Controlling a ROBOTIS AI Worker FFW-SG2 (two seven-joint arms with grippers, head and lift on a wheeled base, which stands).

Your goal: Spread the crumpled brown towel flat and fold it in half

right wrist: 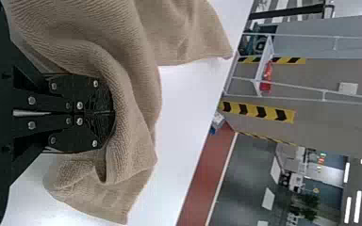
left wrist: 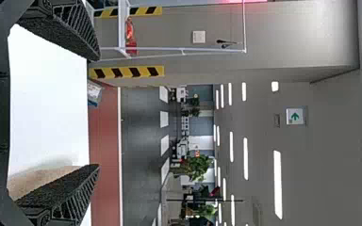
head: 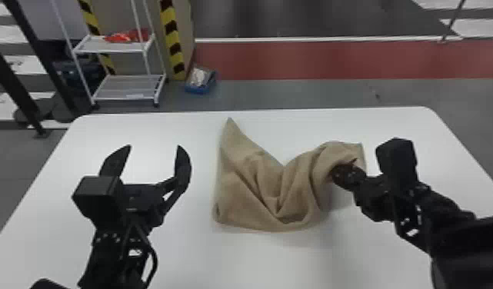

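Left gripper [head: 154, 146]: hovering above the white table [head: 203, 257], gaping wide
Right gripper [head: 347, 169]: slanting inward, clenching the brown towel [head: 241, 188]
Texture: ribbed cloth lying in deep, rounded creases

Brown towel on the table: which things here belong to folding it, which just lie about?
For the job:
- crumpled brown cloth towel
- smooth white table
- black left end effector
- black right end effector

Just around:
- red item on white metal rack
- blue container on floor
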